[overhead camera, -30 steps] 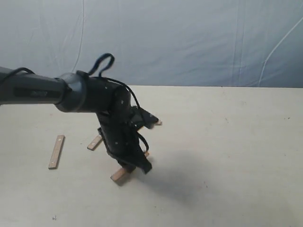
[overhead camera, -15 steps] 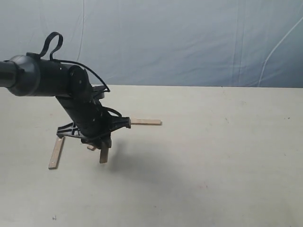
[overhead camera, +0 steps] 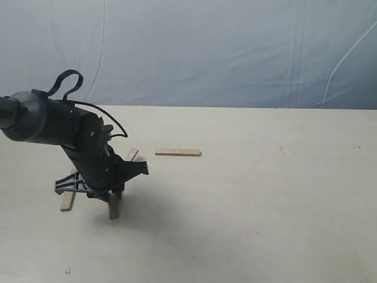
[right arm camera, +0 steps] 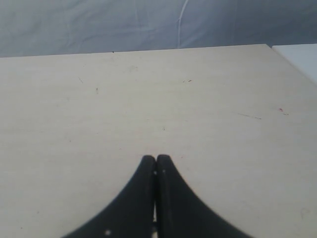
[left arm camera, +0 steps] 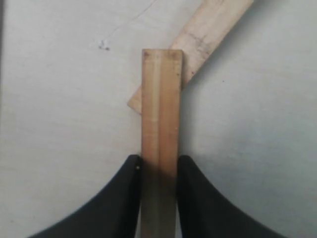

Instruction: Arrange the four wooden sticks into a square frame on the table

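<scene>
A wrinkled blue-grey backdrop (overhead camera: 235,47) hung behind the pale beige table (overhead camera: 283,194). Over the table's left side the black left arm (overhead camera: 53,124) reached down, and the left gripper (left arm camera: 159,166) pinched the held stick (left arm camera: 161,114) by its long edges between two dark fingers (left arm camera: 126,203). In the left wrist view the held stick's free end overlapped a diagonal stick (left arm camera: 213,25) lying on the table; whether the two touched, and which of the others it was, could not be told. In the exterior view the left stick (overhead camera: 66,201) lay flat just left of the gripper, partly hidden by it. A short stick end (overhead camera: 131,154) showed on the far side of the arm, and the far stick (overhead camera: 178,152) lay flat to its right, apart from the rest. The right gripper (right arm camera: 156,161) hung above the table with its fingers pressed together.
</scene>
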Motion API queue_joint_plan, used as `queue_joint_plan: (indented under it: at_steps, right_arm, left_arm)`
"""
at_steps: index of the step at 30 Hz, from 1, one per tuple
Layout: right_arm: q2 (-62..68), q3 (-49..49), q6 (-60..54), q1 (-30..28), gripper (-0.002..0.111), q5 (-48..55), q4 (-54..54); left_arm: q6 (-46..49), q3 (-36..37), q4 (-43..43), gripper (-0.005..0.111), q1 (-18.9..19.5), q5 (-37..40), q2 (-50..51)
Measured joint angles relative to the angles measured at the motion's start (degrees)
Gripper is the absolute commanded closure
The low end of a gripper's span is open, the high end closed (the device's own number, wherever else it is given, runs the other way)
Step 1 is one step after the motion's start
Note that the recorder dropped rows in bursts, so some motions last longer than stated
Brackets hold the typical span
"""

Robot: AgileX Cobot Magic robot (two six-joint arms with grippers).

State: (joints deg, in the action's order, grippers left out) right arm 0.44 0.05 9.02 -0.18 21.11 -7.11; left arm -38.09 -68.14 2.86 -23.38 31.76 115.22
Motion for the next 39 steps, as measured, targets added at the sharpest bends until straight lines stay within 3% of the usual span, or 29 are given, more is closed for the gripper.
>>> queue_joint_plan:
  at_steps: [7, 13, 17, 23, 26, 30, 33, 36, 39]
  right_arm:
    - [0.0, 0.0, 0.0, 0.0, 0.109, 0.0, 0.0]
    - [0.0, 0.0, 0.0, 0.0, 0.109, 0.0, 0.0]
    - [0.0, 0.0, 0.0, 0.0, 0.109, 0.0, 0.0]
    - [0.0, 0.0, 0.0, 0.0, 0.109, 0.0, 0.0]
    - [0.0, 0.0, 0.0, 0.0, 0.109, 0.0, 0.0]
    - [0.0, 0.0, 0.0, 0.0, 0.109, 0.0, 0.0]
    - [0.0, 0.0, 0.0, 0.0, 0.109, 0.0, 0.0]
    - [0.0, 0.0, 0.0, 0.0, 0.109, 0.0, 0.0]
    - [0.0, 0.0, 0.0, 0.0, 0.109, 0.0, 0.0]
  left_arm:
    - [10.0, -3.7, 4.9, 0.107, 0.1, 5.4, 0.0]
    - [32.2, -8.8, 0.6, 0.107, 0.2, 13.1, -0.1]
    - [42.0, -9.3, -3.5, 0.107, 0.2, 10.4, -0.1]
    - [45.8, -9.4, -4.9, 0.105, 0.2, 8.4, 1.6]
    - [46.0, -9.4, -5.7, 0.088, 0.2, 7.6, 3.9]
    - [46.0, -9.7, -7.0, 0.052, 0.2, 7.0, 4.2]
    - [46.0, -10.5, -8.5, 0.041, 0.2, 6.9, 4.2]
    - [45.8, -11.5, -10.1, 0.05, 0.2, 7.5, 4.0]
    - [45.3, -12.2, -10.1, 0.084, 0.8, 9.0, 1.9]
